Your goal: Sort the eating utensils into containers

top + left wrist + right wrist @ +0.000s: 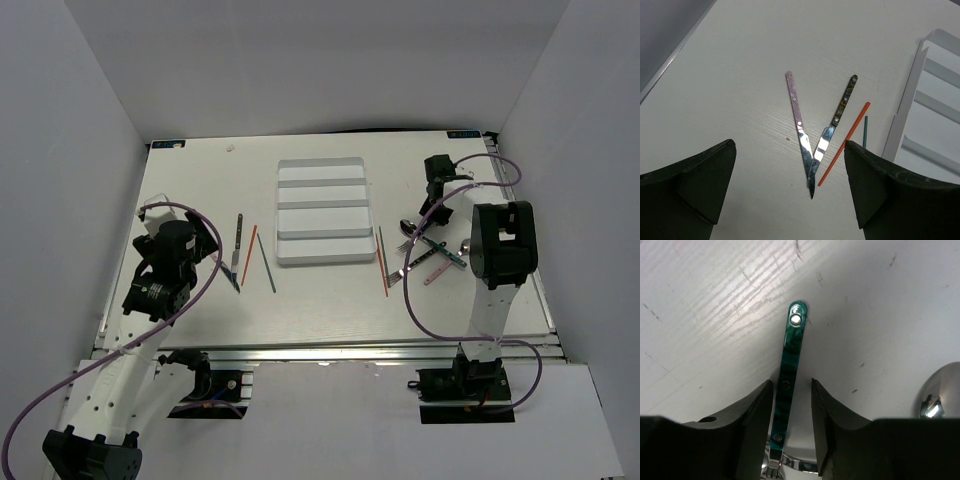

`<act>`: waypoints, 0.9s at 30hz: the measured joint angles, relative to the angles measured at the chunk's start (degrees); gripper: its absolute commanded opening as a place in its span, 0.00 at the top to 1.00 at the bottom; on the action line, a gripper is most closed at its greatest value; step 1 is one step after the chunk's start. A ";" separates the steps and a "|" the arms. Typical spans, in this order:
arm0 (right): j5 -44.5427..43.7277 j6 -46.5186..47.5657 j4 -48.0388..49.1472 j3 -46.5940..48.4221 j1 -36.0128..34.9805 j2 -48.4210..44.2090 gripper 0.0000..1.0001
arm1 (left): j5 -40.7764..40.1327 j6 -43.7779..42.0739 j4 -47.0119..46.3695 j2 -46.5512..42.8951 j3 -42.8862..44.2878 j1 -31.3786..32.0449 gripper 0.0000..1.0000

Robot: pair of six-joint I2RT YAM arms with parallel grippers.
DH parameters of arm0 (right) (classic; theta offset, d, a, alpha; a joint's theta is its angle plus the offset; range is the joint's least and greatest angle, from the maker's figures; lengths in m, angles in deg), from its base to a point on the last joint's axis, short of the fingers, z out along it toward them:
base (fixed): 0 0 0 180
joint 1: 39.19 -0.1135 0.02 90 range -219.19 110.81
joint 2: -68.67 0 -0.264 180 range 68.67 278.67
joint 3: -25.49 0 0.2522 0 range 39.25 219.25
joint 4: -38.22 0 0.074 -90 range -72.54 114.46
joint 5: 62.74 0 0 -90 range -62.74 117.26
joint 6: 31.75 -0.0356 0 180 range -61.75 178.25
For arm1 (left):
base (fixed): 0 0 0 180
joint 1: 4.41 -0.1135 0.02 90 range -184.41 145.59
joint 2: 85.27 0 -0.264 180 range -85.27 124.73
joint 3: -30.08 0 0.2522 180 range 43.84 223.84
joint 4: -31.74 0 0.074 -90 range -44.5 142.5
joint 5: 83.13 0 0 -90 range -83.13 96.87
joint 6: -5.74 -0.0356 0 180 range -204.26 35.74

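- Left fingers (700, 190): they are standing wide apart over the tabletop (740, 60), holding nothing and touching nothing.
- Ahead of the left fingers, in the span between them, two knives are lying flat in a V, their blade tips crossing nearest the fingers. The purple-handled knife (799, 125) is sitting on the left-finger side and the dark-handled knife (834, 125) on the right-finger side.
- Just beyond the dark-handled knife, toward the right-hand finger, an orange chopstick (845, 144) is lying at a slant, with a dark chopstick (865, 132) close beside it.
- Past the chopsticks, further out on that same side, the white tray (912, 95) is resting with its long compartments running sideways.
- Right fingers (747, 435): they are standing narrowly apart, straddling a green-handled piece (790, 357). The handle is sitting close against the left-hand finger, while a slim gap is showing on the other side, so they are not clamping it.
- The green handle is pointing forward out of the fingers, its riveted end lying on the tabletop ahead of the fingertips.
- Outside the right-hand finger, a shiny spoon bowl (940, 392) is lying near it.
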 measured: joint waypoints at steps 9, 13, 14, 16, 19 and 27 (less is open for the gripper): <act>-0.42 -3.74 1.73 -1.38 -0.04 -0.39 0.99 | 0.00 0.00 0.00 -0.04 0.00 0.00 0.02; 0.50 -6.84 2.45 -4.28 -0.04 -2.67 1.00 | 0.00 0.00 0.00 0.00 0.00 0.00 0.02; 0.83 -7.50 2.45 -4.85 -0.04 -3.30 1.00 | 0.00 0.00 0.00 -0.02 0.00 0.00 0.02; 1.64 -9.09 2.10 -5.33 -0.04 -4.68 1.00 | 0.00 0.00 0.00 -0.02 0.00 0.00 0.02; 2.51 -10.82 2.01 -5.31 -0.07 -7.58 1.00 | 0.00 0.00 0.00 -0.02 0.00 0.00 0.02; 9.31 -5.60 5.95 -2.14 -1.22 -15.52 1.00 | -0.02 0.02 0.00 -0.02 0.00 0.00 0.02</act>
